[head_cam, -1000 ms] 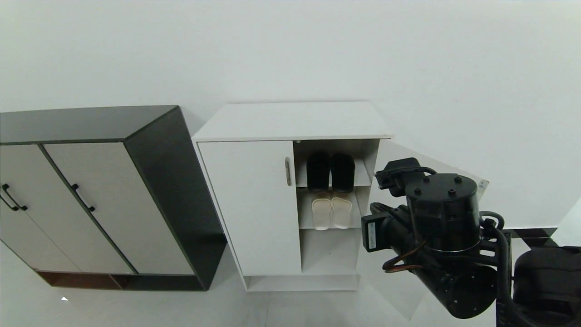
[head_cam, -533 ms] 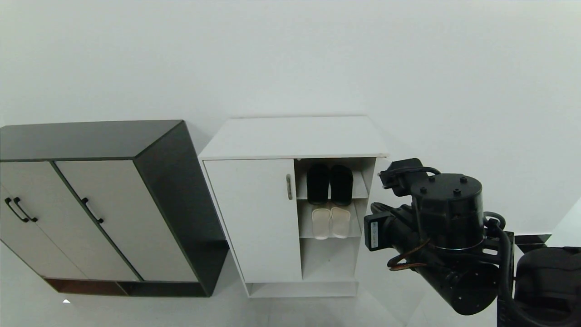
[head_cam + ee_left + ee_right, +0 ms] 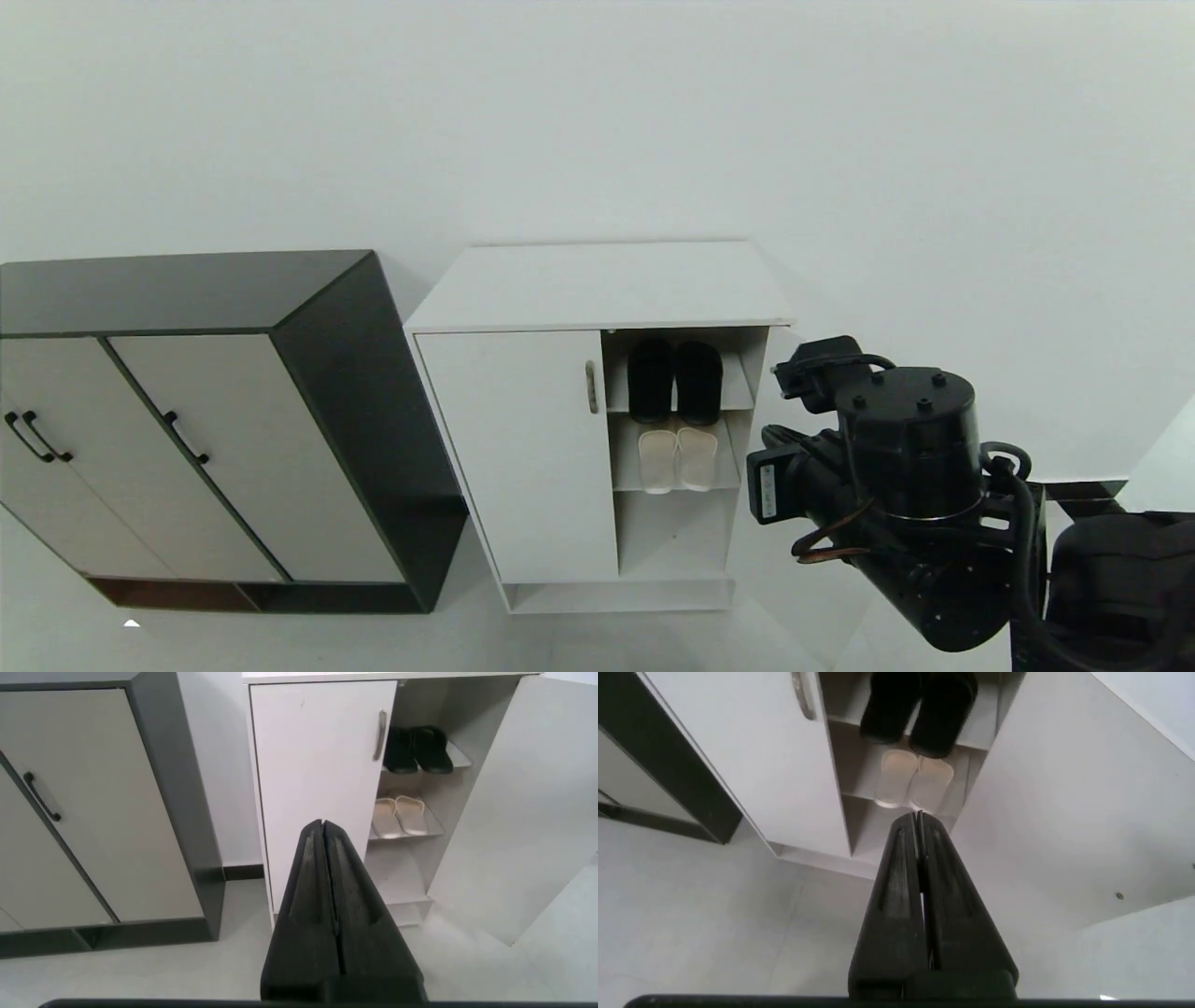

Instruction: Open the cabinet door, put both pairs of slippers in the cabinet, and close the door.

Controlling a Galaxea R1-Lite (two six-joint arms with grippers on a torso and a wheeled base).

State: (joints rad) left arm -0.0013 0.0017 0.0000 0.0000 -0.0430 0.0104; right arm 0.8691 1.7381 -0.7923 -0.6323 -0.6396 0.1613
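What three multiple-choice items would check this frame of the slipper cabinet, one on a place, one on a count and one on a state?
1. Where does the black pair of slippers lie?
A. On the top shelf inside the white cabinet
B. On the floor in front of it
C. On the roof of the dark cabinet

2. How many pairs of slippers are inside the white cabinet?
A. One
B. Two
C. Three

3. What state is the white cabinet's right door in?
A. Shut
B. Open
C. Taken off and lying flat

Answers:
1. A: the black pair lies on the shelf just above the cream pair.
2. B: one black pair and one cream pair lie on two shelves, and the space below them is bare.
3. B: the left wrist view shows the door swung out, with the shelves exposed.
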